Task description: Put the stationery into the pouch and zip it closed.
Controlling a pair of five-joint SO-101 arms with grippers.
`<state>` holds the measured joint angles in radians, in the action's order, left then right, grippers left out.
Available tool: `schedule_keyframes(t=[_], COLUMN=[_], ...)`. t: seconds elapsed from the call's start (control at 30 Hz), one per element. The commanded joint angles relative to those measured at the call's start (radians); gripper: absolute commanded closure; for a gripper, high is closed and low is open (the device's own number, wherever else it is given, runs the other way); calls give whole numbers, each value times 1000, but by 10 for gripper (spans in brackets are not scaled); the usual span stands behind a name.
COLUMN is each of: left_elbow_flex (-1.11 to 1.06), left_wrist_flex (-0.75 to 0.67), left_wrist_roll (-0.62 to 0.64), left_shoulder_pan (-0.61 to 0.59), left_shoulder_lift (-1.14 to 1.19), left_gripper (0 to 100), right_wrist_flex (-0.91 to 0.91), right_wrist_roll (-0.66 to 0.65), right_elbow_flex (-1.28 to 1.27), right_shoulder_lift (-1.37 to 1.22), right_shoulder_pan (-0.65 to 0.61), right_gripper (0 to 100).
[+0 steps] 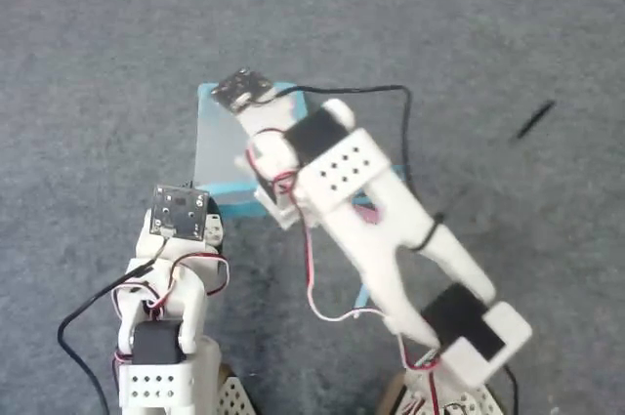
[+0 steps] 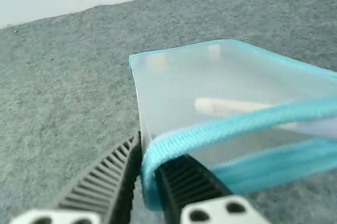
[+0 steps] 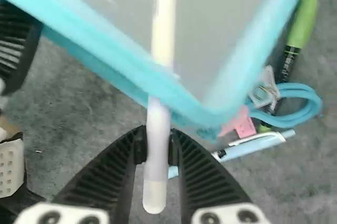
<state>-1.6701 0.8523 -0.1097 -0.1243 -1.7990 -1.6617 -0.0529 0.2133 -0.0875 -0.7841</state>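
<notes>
**Pouch (image 1: 220,146) clamped, white pen (image 3: 157,182) at its edge**

I see the pouch held up above the grey carpet (image 1: 88,83). Left gripper (image 2: 149,150): fingers closed on the pouch's blue edge. Right gripper (image 3: 157,133): fingers gripping the white pen, whose far end shows through the pouch wall. A green marker (image 3: 300,23) and a light-blue pen (image 3: 253,144) lie just beside the pouch.

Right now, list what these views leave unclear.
High view: the right arm covers most of the pouch and its mouth.
High view: a thin dark thing on the carpet, too small to name.
Right wrist view: the pouch's corner hides most of the pink item.
</notes>
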Motion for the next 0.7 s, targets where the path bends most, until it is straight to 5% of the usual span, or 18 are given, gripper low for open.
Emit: schedule_keyframes(t=[0.0, 0.4, 0.67], left_elbow_flex=[15, 1, 1], left_wrist_flex=[-23, -28, -26], left_wrist_roll=[-6, -6, -6], left_shoulder_pan=[44, 48, 48], left_shoulder_lift=[-18, -18, -18], left_gripper=[988, 988, 988], right_wrist_flex=[-13, 13, 15], right_wrist_roll=[18, 66, -49], right_elbow_flex=[95, 169, 250], right_shoulder_lift=[-18, -35, -7], right_shoulder_pan=[-44, 12, 16], right_gripper=[991, 926, 832])
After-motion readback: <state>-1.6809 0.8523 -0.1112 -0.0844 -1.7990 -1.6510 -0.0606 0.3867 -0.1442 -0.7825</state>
